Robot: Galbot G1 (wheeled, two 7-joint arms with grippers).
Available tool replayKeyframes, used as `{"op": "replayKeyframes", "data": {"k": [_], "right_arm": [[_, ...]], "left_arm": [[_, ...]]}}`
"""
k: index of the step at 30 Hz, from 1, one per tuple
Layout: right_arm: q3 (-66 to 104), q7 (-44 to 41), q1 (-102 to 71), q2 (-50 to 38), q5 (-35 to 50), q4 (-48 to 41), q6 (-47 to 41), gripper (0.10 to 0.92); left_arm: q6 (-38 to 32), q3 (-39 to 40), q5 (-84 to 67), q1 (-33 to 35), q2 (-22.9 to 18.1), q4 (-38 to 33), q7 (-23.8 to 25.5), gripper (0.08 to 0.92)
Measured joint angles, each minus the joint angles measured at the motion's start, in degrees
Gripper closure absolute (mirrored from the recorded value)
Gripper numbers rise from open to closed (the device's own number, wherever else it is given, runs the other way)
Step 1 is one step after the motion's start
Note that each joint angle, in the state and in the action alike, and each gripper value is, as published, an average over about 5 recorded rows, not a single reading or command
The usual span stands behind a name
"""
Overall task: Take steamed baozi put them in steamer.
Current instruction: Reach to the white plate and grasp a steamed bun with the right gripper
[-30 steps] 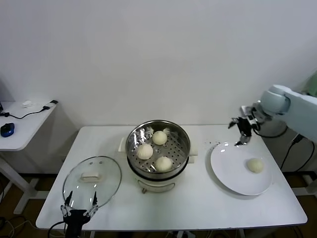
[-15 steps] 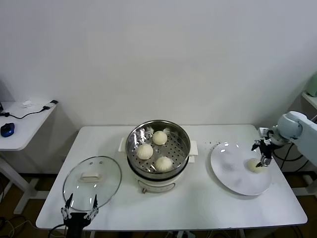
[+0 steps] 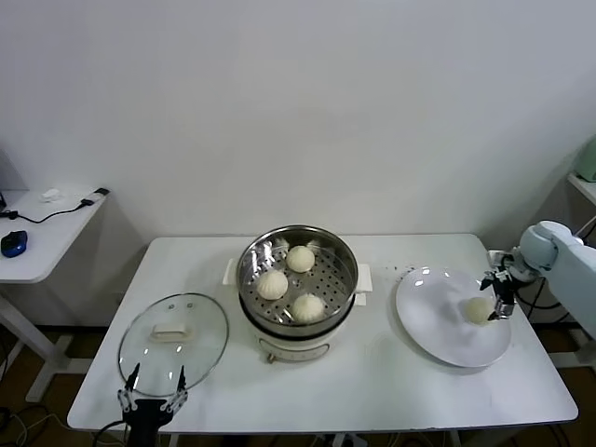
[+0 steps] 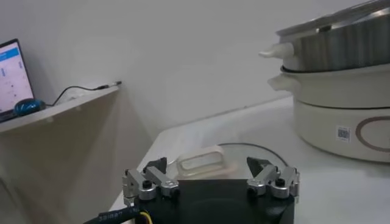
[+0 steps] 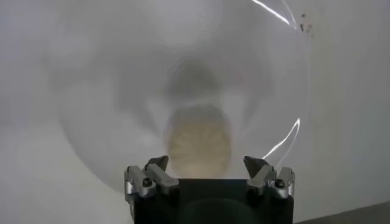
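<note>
Right gripper (image 5: 209, 182) hangs over the plate (image 3: 438, 326), fingers wide, the last bun (image 5: 199, 141) seemingly between them, ready for grasping. Left gripper (image 3: 151, 386) waits, fingers wide.

We see the small cream-white steamed bun (image 5: 199, 141) only as a blur on the round white plate (image 5: 91, 122), its near side hidden behind the right gripper (image 5: 208, 178); the left wrist picture's edge crops the shiny steel steamer (image 4: 341, 45).

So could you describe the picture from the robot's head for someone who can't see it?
The robot's right hand, open, reaches over the last bun on a white plate at the right of a white table. Three buns sit in a steel steamer mid-table; its glass lid lies left, near the idle, open left hand.
</note>
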Motion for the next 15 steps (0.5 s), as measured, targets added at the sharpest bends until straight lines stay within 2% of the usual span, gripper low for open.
{"op": "replayKeyframes", "data": {"k": [10,15], "right_arm": [[2.21,-1.2,-1.03,3.32,-2.73,-4.46,1.72,0.21],[2.89,-1.59,-1.02,4.17,-3.45,-6.04,2.19,0.311]], "left_arm": [[0.0,-0.06,0.1,-0.53,0.0,0.39,0.03,0.177],[0.04,-0.02,0.14,-0.66,0.01,0.54,0.03,0.177]]}}
